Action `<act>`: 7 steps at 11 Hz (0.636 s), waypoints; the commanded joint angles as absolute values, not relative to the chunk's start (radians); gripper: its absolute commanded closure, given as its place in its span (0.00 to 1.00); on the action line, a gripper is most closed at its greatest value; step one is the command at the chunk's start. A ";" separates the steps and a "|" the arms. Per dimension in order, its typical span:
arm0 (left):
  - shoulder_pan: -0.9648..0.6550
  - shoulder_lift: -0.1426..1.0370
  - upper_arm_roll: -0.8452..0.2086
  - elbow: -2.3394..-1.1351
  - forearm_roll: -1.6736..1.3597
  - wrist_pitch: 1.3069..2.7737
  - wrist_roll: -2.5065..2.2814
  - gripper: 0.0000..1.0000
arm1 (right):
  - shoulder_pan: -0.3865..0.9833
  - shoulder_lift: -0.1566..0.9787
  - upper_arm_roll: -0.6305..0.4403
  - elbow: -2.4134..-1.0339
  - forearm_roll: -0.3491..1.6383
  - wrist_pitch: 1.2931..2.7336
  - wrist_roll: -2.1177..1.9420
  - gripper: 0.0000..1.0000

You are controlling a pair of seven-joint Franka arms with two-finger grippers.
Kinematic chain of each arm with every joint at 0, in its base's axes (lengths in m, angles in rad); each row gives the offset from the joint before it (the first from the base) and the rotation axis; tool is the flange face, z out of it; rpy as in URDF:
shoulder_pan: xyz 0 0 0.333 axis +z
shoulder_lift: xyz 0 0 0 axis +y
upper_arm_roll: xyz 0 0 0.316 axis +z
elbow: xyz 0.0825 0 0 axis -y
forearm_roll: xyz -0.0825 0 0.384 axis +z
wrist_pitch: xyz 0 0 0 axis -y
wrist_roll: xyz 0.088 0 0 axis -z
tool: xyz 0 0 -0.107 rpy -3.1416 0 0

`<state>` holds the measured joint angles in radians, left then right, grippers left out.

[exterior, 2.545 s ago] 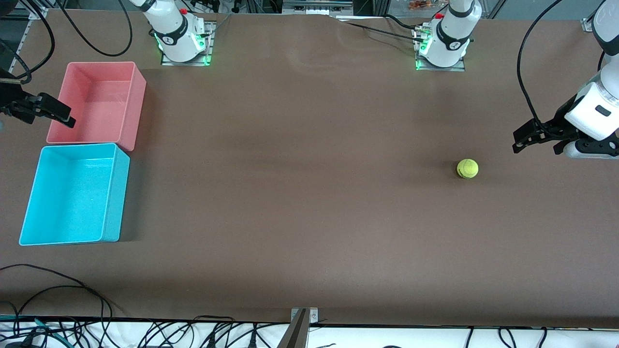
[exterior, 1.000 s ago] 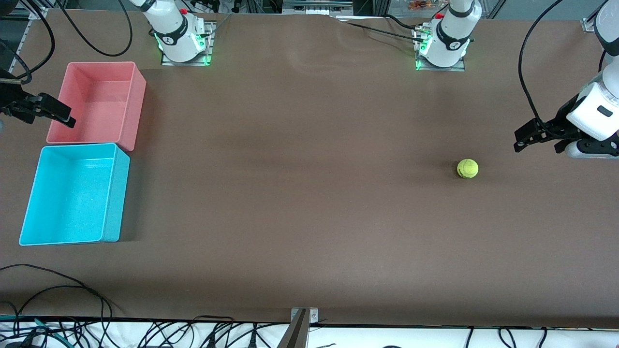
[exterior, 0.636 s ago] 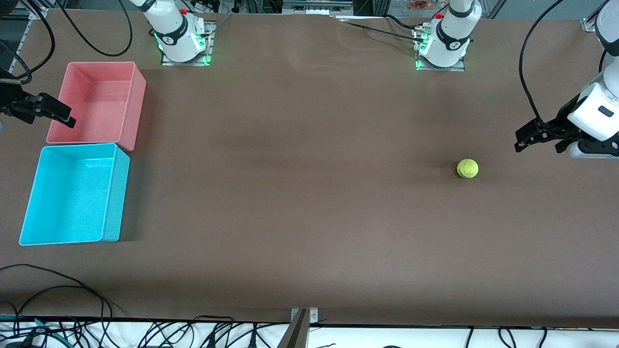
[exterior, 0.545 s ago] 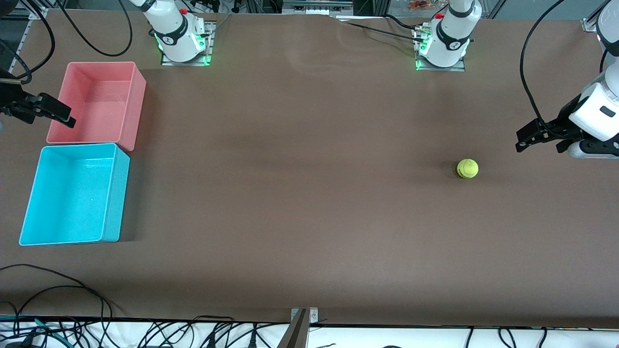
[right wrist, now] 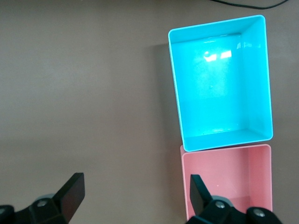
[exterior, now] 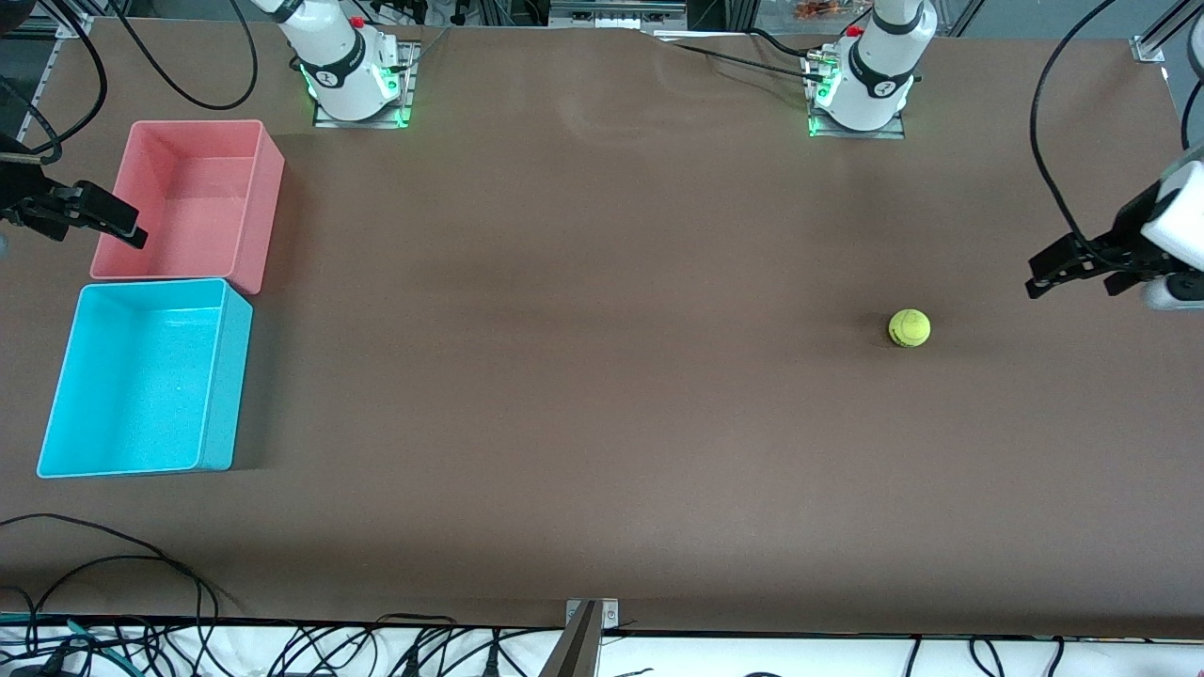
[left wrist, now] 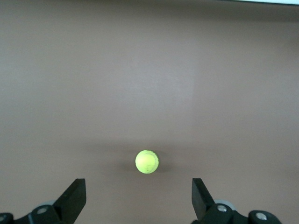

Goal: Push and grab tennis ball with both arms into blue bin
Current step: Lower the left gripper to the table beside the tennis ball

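The small fuzzy yellow-green tennis ball (exterior: 910, 328) sits alone on the brown matte surface (exterior: 602, 395) toward my left arm's end, well apart from the light cyan-blue rectangular plastic bin (exterior: 143, 378) at my right arm's end. My left gripper (exterior: 1080, 270) hangs over the surface near the ball, fingers spread wide and holding nothing. My right gripper (exterior: 83, 215) waits by the rim of the pink plastic bin (exterior: 193, 197), also spread and empty.

The main risk, as I judge it, is the push itself — a round ball struck off-centre would veer, either toward the front camera's edge of the surface or toward the pink bin, which touches the blue one on its side farther from the camera. Too hard a shove could roll it past my right gripper's reach; too soft leaves it stranded mid-surface.

Room is generous — nothing lies between ball and bins. The blue bin's tall thin walls block a rolling entry, so a lift is needed.
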<state>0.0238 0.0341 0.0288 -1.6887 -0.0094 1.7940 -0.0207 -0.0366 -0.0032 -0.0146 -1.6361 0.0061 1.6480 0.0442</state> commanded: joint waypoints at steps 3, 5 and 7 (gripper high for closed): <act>0.086 0.106 0.040 -1.592 -0.029 1.752 -0.113 0.00 | -0.037 0.006 -0.014 -1.612 -0.008 1.629 0.058 0.00; 0.144 0.118 0.040 -1.594 -0.105 1.746 -0.129 0.43 | -0.037 0.006 -0.014 -1.612 -0.008 1.629 0.058 0.00; 0.173 0.130 0.040 -1.592 -0.121 1.698 -0.317 0.87 | -0.035 0.006 -0.014 -1.612 -0.008 1.628 0.058 0.00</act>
